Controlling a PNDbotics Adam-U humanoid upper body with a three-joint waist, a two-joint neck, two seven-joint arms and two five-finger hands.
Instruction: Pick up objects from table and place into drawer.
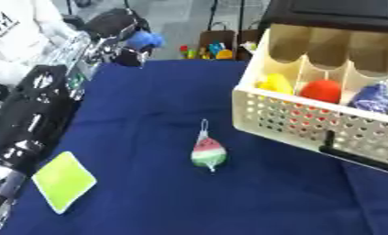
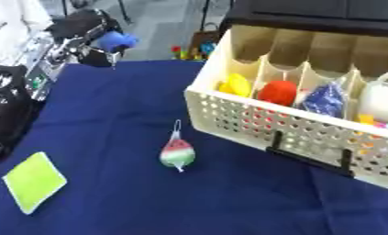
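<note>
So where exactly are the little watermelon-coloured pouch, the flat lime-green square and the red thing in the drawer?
Watermelon-coloured pouch (image 1: 209,153): left eye view, middle of its striped body.
Flat lime-green square (image 1: 63,181): left eye view, centre of its top face.
Red round thing in the cream perforated drawer (image 2: 278,92): right eye view, its visible front.

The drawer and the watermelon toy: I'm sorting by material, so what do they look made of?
The drawer looks like cream moulded plastic: its front wall is pierced with regular rows of small holes, with a matte finish. The watermelon toy is less certain; its rounded, slightly glossy body with a thin loop on top suggests soft plastic or rubber, possibly a wrapped piece.
</note>
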